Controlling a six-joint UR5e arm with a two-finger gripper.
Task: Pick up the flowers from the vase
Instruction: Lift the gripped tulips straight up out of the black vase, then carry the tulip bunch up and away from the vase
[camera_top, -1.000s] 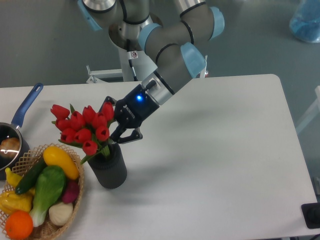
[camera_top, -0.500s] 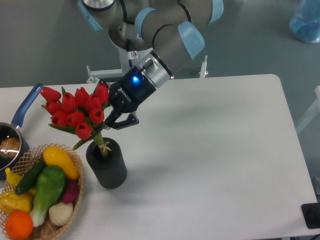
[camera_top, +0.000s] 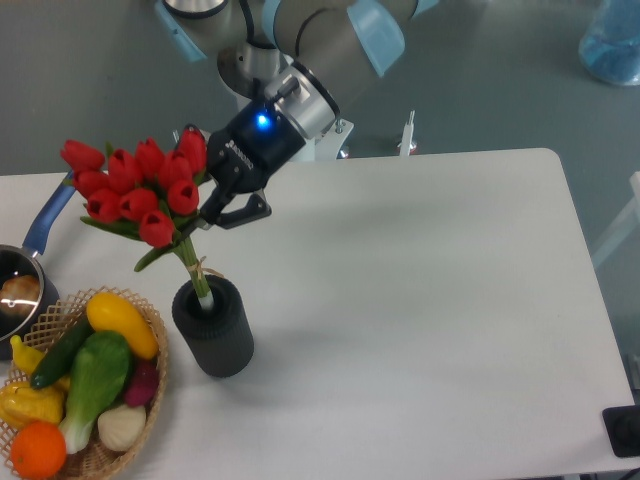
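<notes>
We see the gripper (camera_top: 212, 212) clamped on the red tulips (camera_top: 135, 190) just below the blooms. The bunch is tilted up and to the left; only the lower stem ends, tied with twine, are inside the mouth of the dark vase (camera_top: 214, 327). The vase stands upright on the white table (camera_top: 420, 300), just beside the wicker basket (camera_top: 150, 400) of vegetables
</notes>
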